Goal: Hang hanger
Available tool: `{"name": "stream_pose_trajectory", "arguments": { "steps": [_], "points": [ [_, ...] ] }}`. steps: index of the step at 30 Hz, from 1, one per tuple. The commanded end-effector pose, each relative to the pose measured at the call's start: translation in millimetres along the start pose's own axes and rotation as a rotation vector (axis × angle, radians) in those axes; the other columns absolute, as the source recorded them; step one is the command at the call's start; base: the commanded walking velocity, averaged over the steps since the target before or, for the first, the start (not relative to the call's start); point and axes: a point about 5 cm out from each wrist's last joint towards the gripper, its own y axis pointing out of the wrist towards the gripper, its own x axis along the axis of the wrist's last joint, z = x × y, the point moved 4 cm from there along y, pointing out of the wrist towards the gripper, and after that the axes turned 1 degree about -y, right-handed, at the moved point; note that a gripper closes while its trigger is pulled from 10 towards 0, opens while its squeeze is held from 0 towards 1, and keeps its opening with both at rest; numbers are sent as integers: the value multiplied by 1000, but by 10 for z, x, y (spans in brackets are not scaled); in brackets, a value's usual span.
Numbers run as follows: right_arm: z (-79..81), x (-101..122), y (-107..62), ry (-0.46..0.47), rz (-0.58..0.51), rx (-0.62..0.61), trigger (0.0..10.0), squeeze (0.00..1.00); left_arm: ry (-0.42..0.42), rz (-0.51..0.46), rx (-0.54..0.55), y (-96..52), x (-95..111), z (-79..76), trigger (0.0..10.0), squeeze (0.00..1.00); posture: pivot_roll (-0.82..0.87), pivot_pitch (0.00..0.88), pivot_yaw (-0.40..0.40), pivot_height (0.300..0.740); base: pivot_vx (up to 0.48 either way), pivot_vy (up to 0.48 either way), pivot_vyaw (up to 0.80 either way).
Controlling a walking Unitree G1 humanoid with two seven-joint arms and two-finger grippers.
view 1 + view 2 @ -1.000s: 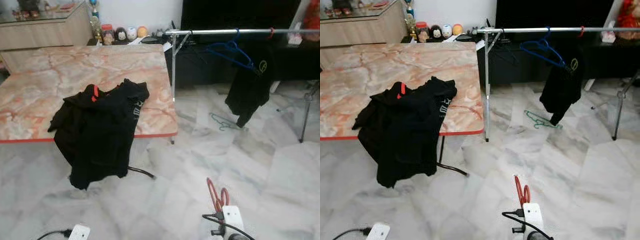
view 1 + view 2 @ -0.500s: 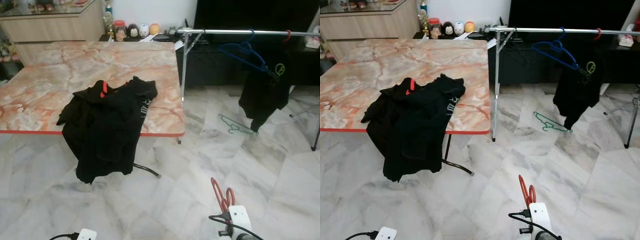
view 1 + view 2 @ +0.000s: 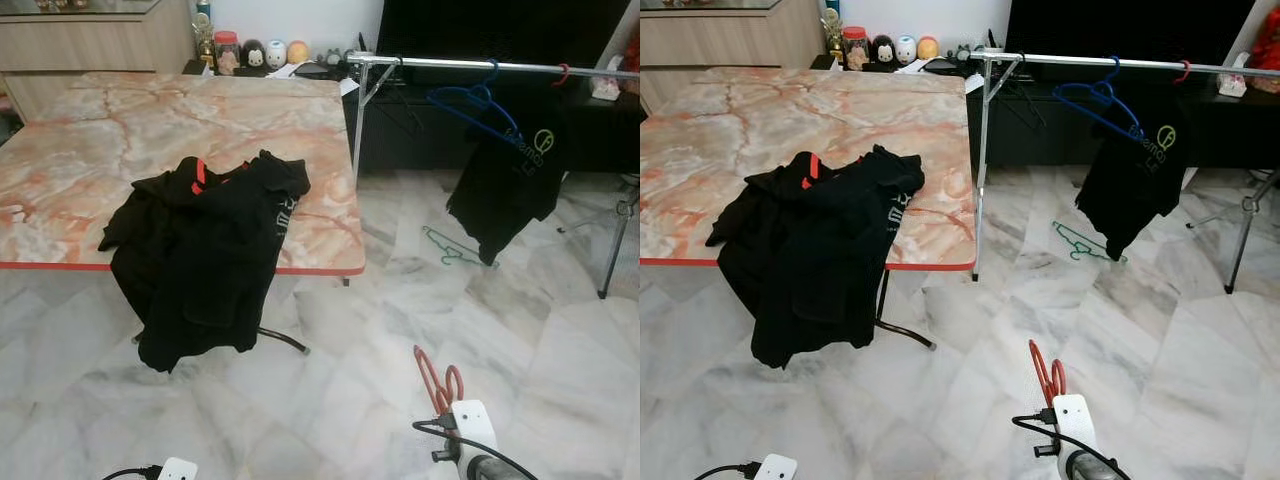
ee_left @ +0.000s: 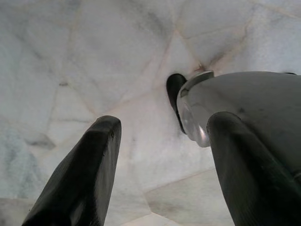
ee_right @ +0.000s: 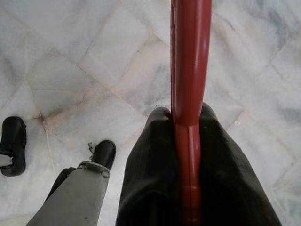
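My right gripper is shut on a red hanger, which sticks up from my right wrist low over the floor in the left eye view. Ahead to the right stands a silver clothes rail. A red hanger on it carries a black shirt. My left gripper hangs open above the marble floor, with nothing between its fingers.
A marble-topped table stands at the left, with a black garment draped over its front edge. A green hanger lies on the floor under the rail. The rack's right leg and a dark cabinet stand behind.
The whole picture has shifted as the camera moved. The red hanger stays in my right gripper, and the black shirt on the rail has turned.
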Motion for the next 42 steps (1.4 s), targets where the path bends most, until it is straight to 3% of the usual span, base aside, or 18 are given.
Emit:
{"name": "stream_pose_trajectory", "arguments": {
  "steps": [1,11,21,33,42],
  "points": [
    [-76,50,-5,-18,-4,-10,10000,0,-10,25,-11,-9,-82,-73,10000,0,89,42,-123,740,0,-244,0],
    [-233,4,-34,-25,14,-49,10000,0,-42,48,-30,-29,-187,-210,10000,0,70,90,-156,740,0,-245,0],
    [-274,-84,-51,-31,42,-56,10000,0,-50,67,-37,-54,-290,-274,10000,0,71,104,-158,740,0,0,0],
    [-228,-166,-48,-5,79,-65,10000,0,-38,88,-46,-81,-394,-271,10000,0,52,57,-135,740,0,0,0],
    [-158,-357,-65,-48,197,-35,10000,0,-22,160,-33,-183,-730,-168,10000,0,58,53,-106,740,0,0,0]
  ]
}}
